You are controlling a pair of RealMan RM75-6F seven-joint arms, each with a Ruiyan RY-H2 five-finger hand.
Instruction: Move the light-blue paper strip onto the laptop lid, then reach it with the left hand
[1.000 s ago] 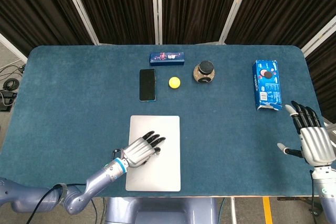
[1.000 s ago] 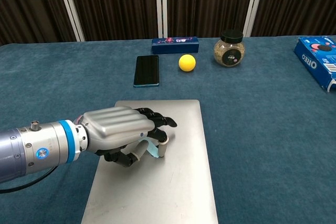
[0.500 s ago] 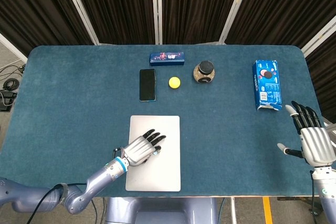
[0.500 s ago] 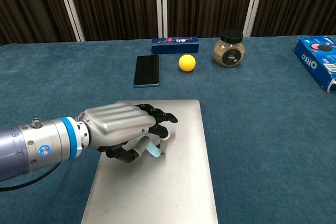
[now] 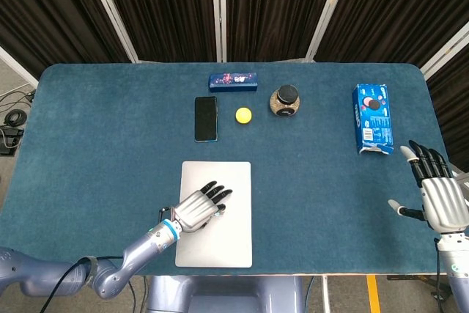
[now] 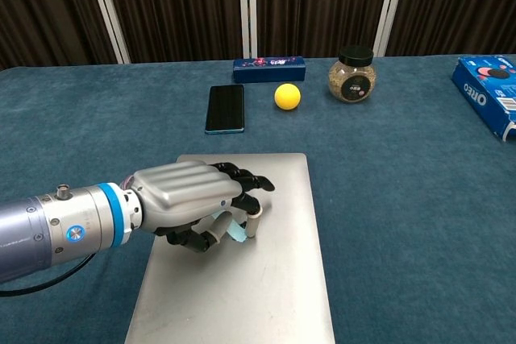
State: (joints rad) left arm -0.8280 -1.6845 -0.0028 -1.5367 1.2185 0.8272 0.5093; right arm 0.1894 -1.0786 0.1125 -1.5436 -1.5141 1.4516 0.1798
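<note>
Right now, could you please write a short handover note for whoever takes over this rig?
Left hand: over the laptop lid, fingers curled on the light-blue paper strip, which shows under them in the chest view.
Right hand: open, holds nothing, at the table's right edge beside the Oreo box.
Done: strip is at the lid.
Left: cannot tell whether the strip rests on the lid; release it there, then reach it with the left hand.

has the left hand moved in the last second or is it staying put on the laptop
Yes, slightly. In the head view the left hand has edged to the right along the laptop lid, with the light-blue paper strip under its fingers.
</note>
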